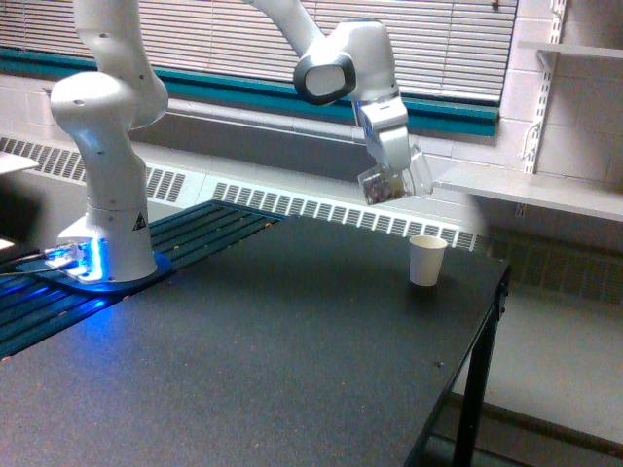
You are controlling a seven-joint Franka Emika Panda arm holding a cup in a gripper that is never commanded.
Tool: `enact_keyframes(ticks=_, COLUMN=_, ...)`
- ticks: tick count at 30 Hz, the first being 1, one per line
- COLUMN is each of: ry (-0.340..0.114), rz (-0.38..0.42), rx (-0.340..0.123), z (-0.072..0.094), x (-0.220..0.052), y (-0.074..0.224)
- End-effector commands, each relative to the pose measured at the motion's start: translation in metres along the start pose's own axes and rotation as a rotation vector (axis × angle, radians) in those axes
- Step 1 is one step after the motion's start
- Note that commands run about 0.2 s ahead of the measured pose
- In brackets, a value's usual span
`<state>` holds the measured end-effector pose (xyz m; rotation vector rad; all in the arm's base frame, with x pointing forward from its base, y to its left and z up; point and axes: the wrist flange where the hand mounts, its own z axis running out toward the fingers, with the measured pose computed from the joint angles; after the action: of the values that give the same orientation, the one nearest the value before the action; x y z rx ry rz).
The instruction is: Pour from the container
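Container (394, 182): clear plastic cup, brownish bits inside, held tilted in air, up and toward exterior view's left of paper cup (426, 260). My gripper (389, 161) clamped on it. Likely light, stiff, thin-walled, slippery; grip by wall or handle, gently. Count: one container, one paper cup, one table (292, 370).

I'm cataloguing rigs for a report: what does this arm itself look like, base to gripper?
The arm is glossy white with rounded, bulbous segments and a dark grey joint cap near the wrist. Its base carries a small black warning triangle and sits on a ring glowing blue. The gripper is white and boxy.
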<state>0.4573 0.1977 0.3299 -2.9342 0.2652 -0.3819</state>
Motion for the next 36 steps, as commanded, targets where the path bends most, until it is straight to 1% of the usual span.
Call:
enact_keyframes(ticks=1, ry=-0.037, rz=-0.031, rx=-0.016, z=0.018, x=-0.01, y=-0.016)
enact_keyframes(ticks=8, ry=-0.079, rz=-0.073, rx=-0.043, z=0.041, x=-0.02, y=-0.032)
enact_keyframes(ticks=16, ry=-0.111, rz=-0.114, rx=-0.066, z=0.062, x=-0.026, y=-0.05)
enact_keyframes(ticks=23, ry=-0.116, rz=-0.141, rx=-0.083, z=0.07, x=-0.021, y=-0.063)
enact_keyframes(ticks=27, ry=-0.102, rz=-0.156, rx=-0.095, z=0.071, x=-0.015, y=-0.069)
enact_keyframes(ticks=36, ry=-0.092, rz=-0.168, rx=-0.109, z=0.073, x=-0.006, y=-0.073)
